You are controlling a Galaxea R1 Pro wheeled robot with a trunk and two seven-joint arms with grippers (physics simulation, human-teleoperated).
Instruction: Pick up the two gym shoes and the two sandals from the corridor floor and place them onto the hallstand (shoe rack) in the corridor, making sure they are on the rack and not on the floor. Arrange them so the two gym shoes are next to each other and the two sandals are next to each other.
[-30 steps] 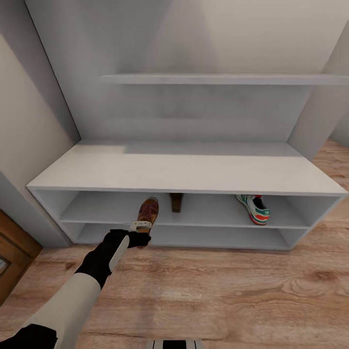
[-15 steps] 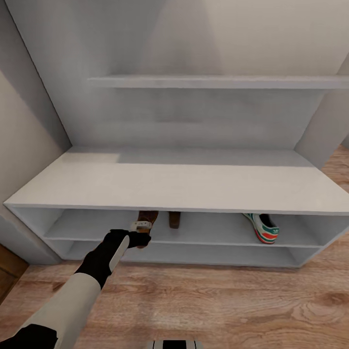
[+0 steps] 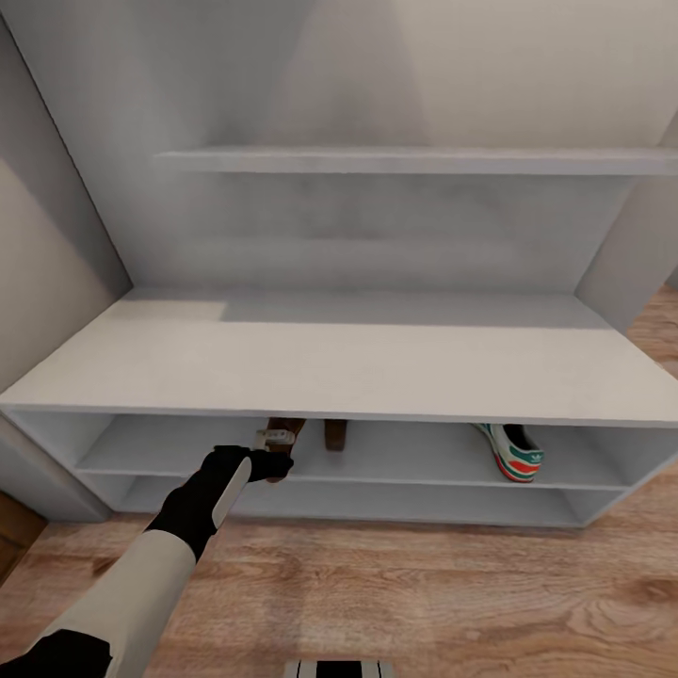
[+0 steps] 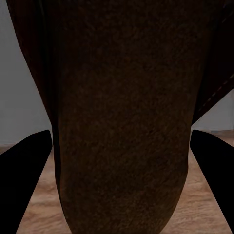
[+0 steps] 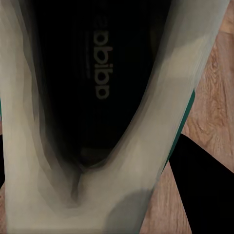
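Left claw (image 3: 275, 450) sat at the front lip of the hallstand's (image 3: 358, 363) upper shelf compartment, closed on a brown sandal (image 3: 282, 435) w/ the toe end poking in under the tabletop edge. In the left wrist view the sandal (image 4: 122, 117) filled the gap between the two dark fingers (image 4: 22, 175), pressed on both sides. Headroom above the claw was tight: the tabletop overhang hid most of the sandal. Just right of the claw, inside the same compartment, the 2nd sandal (image 3: 335, 434) showed as a short brown end. Far right of the claw, well apart, a gym shoe (image 3: 513, 451) lay on that shelf near its front edge. Open shelf between the 2nd sandal and that shoe.

Right claw was clamped on the other gym shoe (image 5: 107, 122); insole read "adidas", one finger (image 5: 204, 190) dark against it, corridor floor (image 5: 214, 97) behind.

Lower compartment looked bare; floor (image 3: 424, 584) in front was open.
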